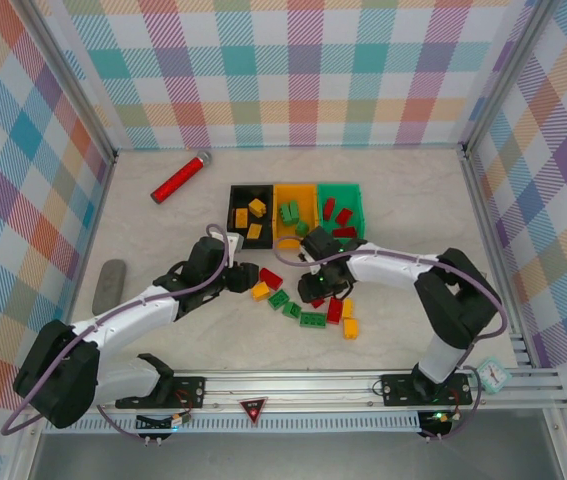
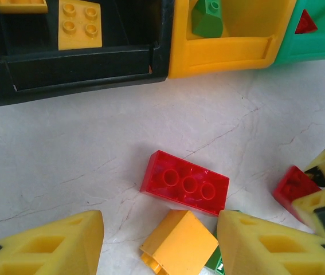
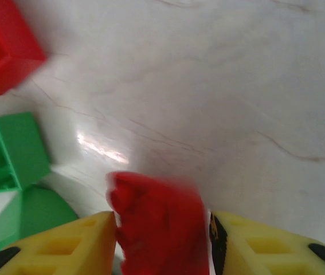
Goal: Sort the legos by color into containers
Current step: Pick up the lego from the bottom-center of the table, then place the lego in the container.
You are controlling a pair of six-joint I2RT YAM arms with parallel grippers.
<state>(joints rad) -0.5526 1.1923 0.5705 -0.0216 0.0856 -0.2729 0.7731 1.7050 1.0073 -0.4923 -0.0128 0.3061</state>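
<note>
Three containers stand in a row: black point(image 1: 246, 215), orange-yellow point(image 1: 295, 212) and green point(image 1: 340, 208). Loose legos point(image 1: 312, 320) in red, green and yellow lie in front of them. My left gripper point(image 1: 247, 279) is well above the table and open; a yellow lego point(image 2: 179, 243) lies below, seen between its fingers point(image 2: 47, 246), clear of the left one. A red lego point(image 2: 185, 182) lies just beyond. My right gripper point(image 1: 315, 292) has a blurred red lego point(image 3: 159, 223) between its fingers point(image 3: 65, 246), with thin gaps on both sides. The black container point(image 2: 76, 63) holds yellow legos point(image 2: 80, 24).
A long red cylinder point(image 1: 178, 178) lies at the back left and a grey oblong object point(image 1: 109, 285) at the left edge. A small clock point(image 1: 493, 375) sits at the front right. Checked walls close in three sides.
</note>
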